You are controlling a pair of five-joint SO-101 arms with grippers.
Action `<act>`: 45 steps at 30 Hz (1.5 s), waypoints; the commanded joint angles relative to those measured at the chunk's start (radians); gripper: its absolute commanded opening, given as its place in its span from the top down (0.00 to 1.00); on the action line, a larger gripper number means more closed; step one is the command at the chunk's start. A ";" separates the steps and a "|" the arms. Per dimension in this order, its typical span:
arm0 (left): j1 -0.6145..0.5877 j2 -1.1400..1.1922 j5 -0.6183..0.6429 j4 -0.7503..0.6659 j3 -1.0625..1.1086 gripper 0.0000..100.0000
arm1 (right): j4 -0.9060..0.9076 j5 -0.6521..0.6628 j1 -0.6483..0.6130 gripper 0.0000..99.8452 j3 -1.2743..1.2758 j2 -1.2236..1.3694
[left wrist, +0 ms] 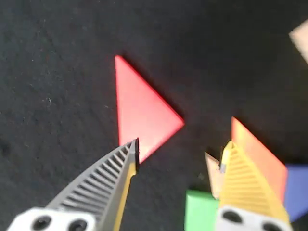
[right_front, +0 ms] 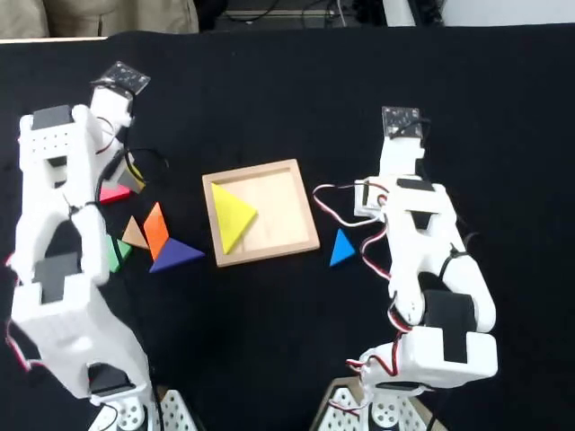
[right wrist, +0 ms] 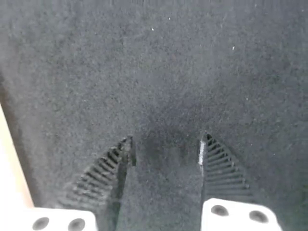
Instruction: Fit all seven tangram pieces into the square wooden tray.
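Hovering low over the red triangle point(right_front: 112, 192): left jaws wide open, holding nothing. In the left wrist view the grey fingertip point(left wrist: 131, 153) overlaps 1 corner of that triangle, and the yellow fingertip point(left wrist: 237, 169) sits in front of the orange piece point(right_front: 156, 230) and the tan triangle point(right_front: 135, 234). I can't tell whether either tip touches anything. The left arm point(right_front: 54, 224) runs up the side of the black surface point(right_front: 269, 90) and partly covers the green piece point(right_front: 118, 252). Orange, tan, green and the indigo triangle point(right_front: 176, 256) are bunched close together between that arm and the wooden tray point(right_front: 304, 208). The red triangle lies a little apart from the bunch, farther from the arm's base. The tray lies flat mid-surface with 1 piece inside: the yellow triangle point(right_front: 232, 215), long edge along the wall nearest the left arm, apex pointing to the tray's middle. The rest of the tray floor is bare wood. The light blue triangle point(right_front: 341, 247) is on the surface just beside the tray, between it and the right arm point(right_front: 431, 242). Right jaws are also open and empty, above bare black cloth, with a pale strip of tray edge at the side of the right wrist view. That makes 6 of 7 pieces outside the tray.
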 commanded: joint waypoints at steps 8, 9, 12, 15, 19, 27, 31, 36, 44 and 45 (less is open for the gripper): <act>-0.054 0.350 -0.008 0.132 -0.430 0.62 | -0.018 0.011 -0.008 0.78 -0.021 -0.004; -0.056 0.379 0.000 0.155 -0.466 0.60 | -0.018 0.011 -0.008 0.78 -0.021 -0.004; -0.056 0.453 0.000 0.207 -0.579 0.61 | -0.018 0.011 -0.008 0.78 -0.021 -0.004; -0.053 0.514 0.000 0.262 -0.688 0.61 | -0.018 0.011 -0.008 0.78 -0.021 -0.004; -0.074 0.586 0.002 0.272 -0.802 0.61 | -0.018 0.011 -0.008 0.78 -0.021 -0.004; -0.105 0.635 -0.002 0.362 -0.980 0.61 | -0.018 0.011 -0.008 0.78 -0.021 -0.004; -0.091 0.689 -0.005 0.362 -0.980 0.61 | -0.018 0.011 -0.008 0.78 -0.021 -0.004; -0.085 0.741 -0.029 0.358 -0.981 0.61 | -0.018 0.011 -0.008 0.78 -0.021 -0.004; -0.084 0.752 -0.028 0.316 -0.992 0.61 | -0.018 0.011 -0.008 0.78 -0.021 -0.004; -0.084 0.753 -0.028 0.313 -0.995 0.61 | -0.018 0.011 -0.008 0.78 -0.021 -0.004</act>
